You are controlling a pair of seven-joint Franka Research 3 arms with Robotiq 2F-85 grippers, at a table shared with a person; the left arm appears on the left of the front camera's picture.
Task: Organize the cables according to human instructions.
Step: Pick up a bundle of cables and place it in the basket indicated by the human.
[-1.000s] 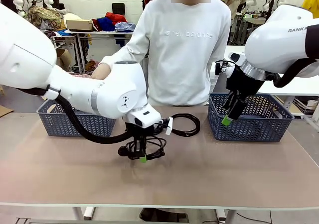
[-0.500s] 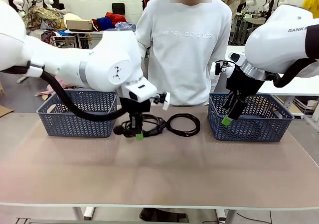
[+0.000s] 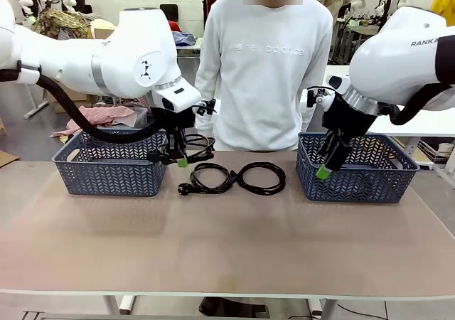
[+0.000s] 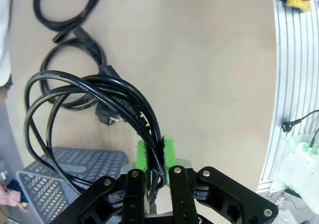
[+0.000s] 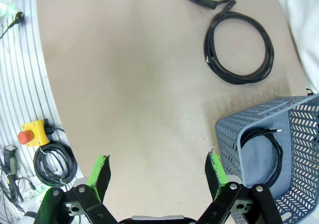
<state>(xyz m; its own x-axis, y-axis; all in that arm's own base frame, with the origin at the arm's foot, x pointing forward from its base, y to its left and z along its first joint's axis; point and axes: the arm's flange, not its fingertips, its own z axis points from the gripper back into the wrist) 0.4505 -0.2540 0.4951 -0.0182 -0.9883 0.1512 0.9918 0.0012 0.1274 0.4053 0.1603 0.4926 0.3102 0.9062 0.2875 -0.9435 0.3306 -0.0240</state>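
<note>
Left hand (image 3: pixel 183 161) is clamped shut on one coiled cable (image 4: pixel 124 107), which is held up off the surface (image 3: pixel 227 256), just beside the left basket (image 3: pixel 106 174) at roughly 10 o'clock in the front view. A second cable (image 3: pixel 210 190) and a third cable (image 3: pixel 264 190) are laid side by side at 12 o'clock, right in front of the person (image 3: pixel 266 78). A fourth cable (image 5: pixel 269 149) is seen lying inside the right basket (image 3: pixel 370 181) at 2 o'clock. Right hand (image 3: pixel 325 169) is held wide open by that basket's left rim, nothing gripped
</note>
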